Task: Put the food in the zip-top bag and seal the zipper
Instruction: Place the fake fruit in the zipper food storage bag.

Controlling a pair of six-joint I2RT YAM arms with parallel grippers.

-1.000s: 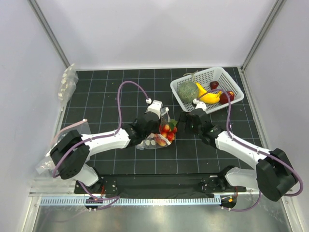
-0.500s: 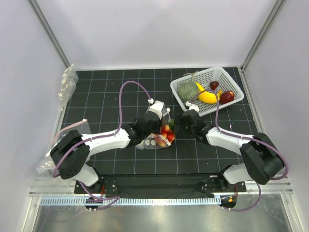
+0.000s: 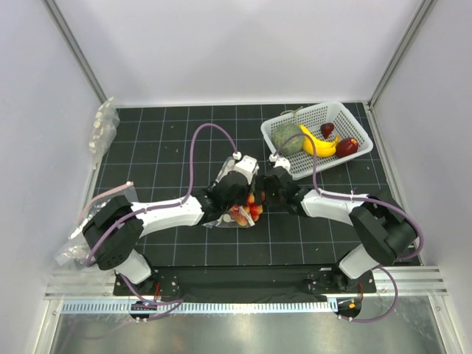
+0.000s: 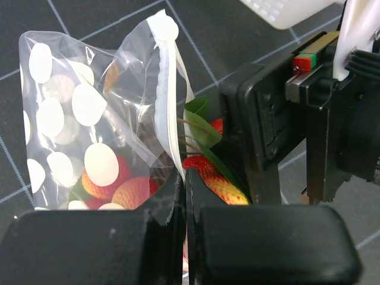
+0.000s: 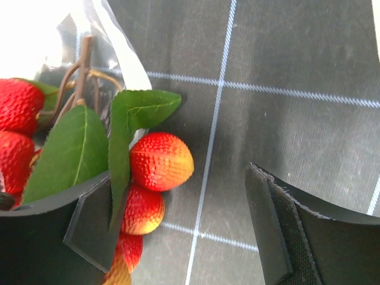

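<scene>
Fingers, left point(image 4: 119, 249): one pair, pressed shut on the mouth edge of the zip-top bag point(image 4: 77, 119), just beside its zipper point(image 4: 173, 89).

Fingers, right point(image 5: 320, 237): one pair, spread wide and holding nothing. One finger is over the leaves and fruits, the other over bare surface point(image 3: 169, 147).

Food point(image 5: 160, 160): one cluster, at least five red fruits and two green leaves. Some fruits show through the dotted film; the rest lie just outside the bag's mouth.

Basket point(image 3: 346, 118): one, white, at the far right. It holds one banana point(image 3: 318, 141), one round green vegetable point(image 3: 287, 138) and two dark red pieces point(image 3: 346, 146).

Dotted clear bags point(image 3: 103, 129): lie by the left wall.

Change over the last second: the right arm has moved down and slightly left to the cluster. The left grip is unchanged.
</scene>
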